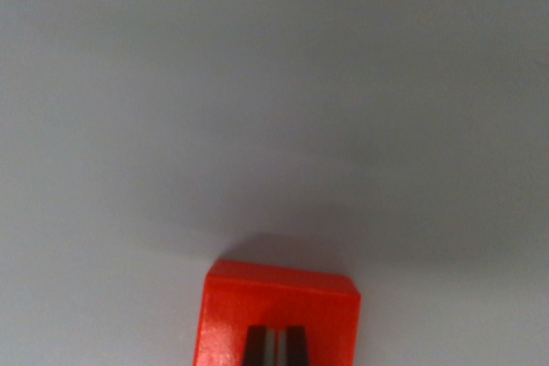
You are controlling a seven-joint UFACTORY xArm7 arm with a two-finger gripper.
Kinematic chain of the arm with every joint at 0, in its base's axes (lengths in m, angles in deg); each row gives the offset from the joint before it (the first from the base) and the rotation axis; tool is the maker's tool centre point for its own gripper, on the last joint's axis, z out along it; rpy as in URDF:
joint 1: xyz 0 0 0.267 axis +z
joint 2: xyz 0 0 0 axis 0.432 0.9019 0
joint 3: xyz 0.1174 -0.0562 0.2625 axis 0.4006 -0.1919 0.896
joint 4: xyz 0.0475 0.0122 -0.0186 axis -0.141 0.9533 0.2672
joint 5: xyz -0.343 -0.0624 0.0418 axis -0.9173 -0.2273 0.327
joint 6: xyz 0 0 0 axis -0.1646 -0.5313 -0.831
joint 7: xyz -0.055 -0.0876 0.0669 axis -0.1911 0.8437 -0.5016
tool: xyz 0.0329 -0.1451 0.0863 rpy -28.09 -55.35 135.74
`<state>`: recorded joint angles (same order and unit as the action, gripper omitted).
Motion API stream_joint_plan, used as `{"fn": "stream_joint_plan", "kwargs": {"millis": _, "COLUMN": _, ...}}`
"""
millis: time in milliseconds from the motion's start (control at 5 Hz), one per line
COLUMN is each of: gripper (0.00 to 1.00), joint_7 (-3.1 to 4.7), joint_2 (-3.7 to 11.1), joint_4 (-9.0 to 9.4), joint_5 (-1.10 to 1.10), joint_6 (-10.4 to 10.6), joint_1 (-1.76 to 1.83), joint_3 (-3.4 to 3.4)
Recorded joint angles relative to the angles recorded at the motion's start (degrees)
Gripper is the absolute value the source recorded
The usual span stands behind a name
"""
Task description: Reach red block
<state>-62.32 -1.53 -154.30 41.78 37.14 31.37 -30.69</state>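
Pale grey worktop (274, 83) fills nearly the whole wrist view, plain and evenly lit, with a soft darker shadow spread across its middle and right-hand part.

At the bottom edge, slightly toward the wrist view's left of centre, the red block (279, 310) is seen resting on this surface. Its top face is glossy and its far edge is slightly rounded, with a narrow shadow cast just beyond it on the grey surface. The lower part of the block is cut off by the frame, so its full outline cannot be made out.

Directly over the block's near part, at the very bottom of the picture, the tips of two dark fingers (256, 347) are visible, with a thin pale strip between them. Only these tips are shown, close to one another and overlapping the block's top face. Whether they are touching the block cannot be told, and whether the fingers are apart or together cannot be judged from so small a portion.
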Motion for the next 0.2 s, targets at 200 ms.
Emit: {"fn": "stream_joint_plan", "kwargs": {"millis": 200, "gripper": 0.00, "joint_7": 0.00, "joint_2": 0.00, "joint_4": 0.00, "joint_5": 0.00, "joint_6": 0.0, "joint_1": 0.00, "joint_3": 0.00}}
